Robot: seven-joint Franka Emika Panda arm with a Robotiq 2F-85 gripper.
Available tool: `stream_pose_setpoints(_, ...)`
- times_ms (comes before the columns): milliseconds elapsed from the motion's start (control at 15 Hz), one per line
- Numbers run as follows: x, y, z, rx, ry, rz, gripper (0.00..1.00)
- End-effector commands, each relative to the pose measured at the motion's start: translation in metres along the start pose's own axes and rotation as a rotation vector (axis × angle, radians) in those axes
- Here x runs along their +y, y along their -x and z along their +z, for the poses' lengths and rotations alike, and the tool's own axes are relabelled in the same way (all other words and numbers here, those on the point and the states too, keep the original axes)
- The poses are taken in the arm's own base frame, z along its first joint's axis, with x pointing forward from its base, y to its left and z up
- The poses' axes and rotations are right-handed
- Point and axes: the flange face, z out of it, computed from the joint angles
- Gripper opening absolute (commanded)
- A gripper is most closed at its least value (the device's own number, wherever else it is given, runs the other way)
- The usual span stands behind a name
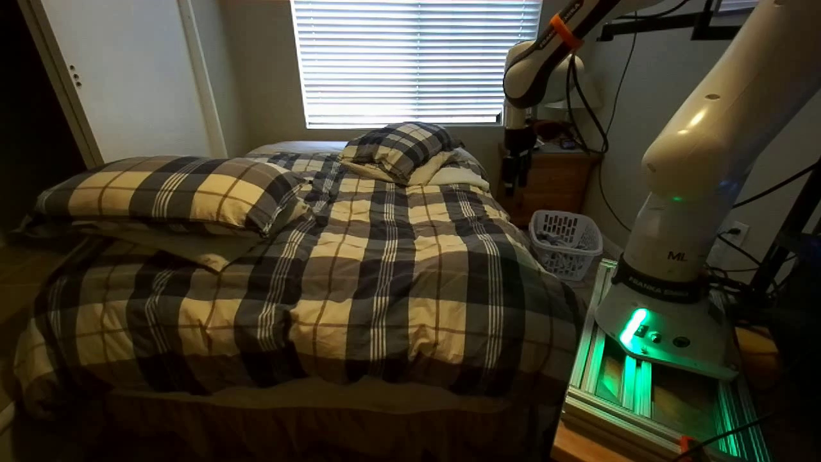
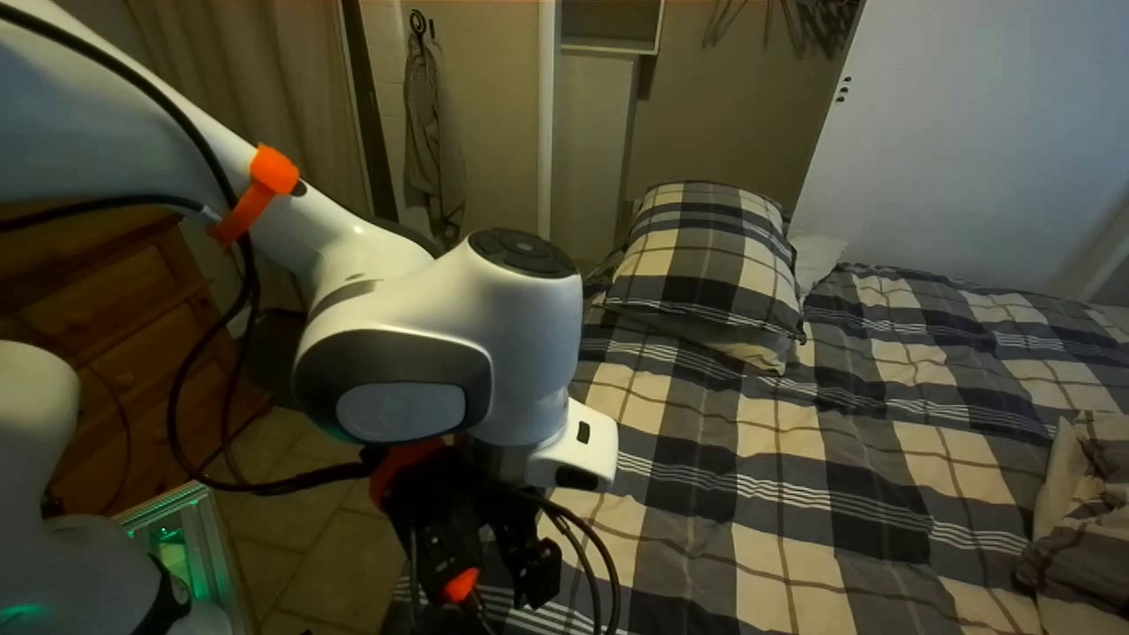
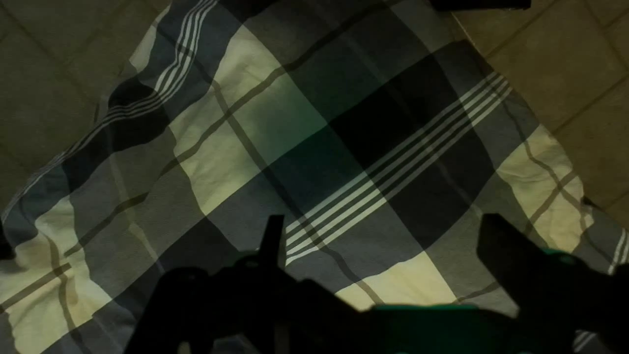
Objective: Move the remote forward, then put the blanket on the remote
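Observation:
The blanket (image 1: pixel 385 256), a large plaid comforter in dark grey-black and cream-yellow checks, spreads over the bed in both exterior views (image 2: pixel 758 494). In the wrist view the blanket (image 3: pixel 304 147) fills most of the picture, with tiled floor past its edges. My gripper (image 1: pixel 517 186) points down at the bed's side edge, near the window end. It also shows in an exterior view (image 2: pixel 498 591) at the near edge of the bed. In the wrist view its fingers (image 3: pixel 383 219) are wide apart with only cloth seen beyond them. The remote does not show in any view.
Plaid pillows (image 1: pixel 167 192) lie on the bed, with another stack (image 1: pixel 401 151) near the window; a pillow (image 2: pixel 706 256) also shows in an exterior view. A wooden nightstand (image 1: pixel 551 183) and a white laundry basket (image 1: pixel 566 240) stand beside the bed. Cables hang from the arm.

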Motion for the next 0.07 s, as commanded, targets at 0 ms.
stream_pose_setpoints(0, -0.0002, 0.0, -0.0005, -0.001, 0.0, 0.0, 1.0)
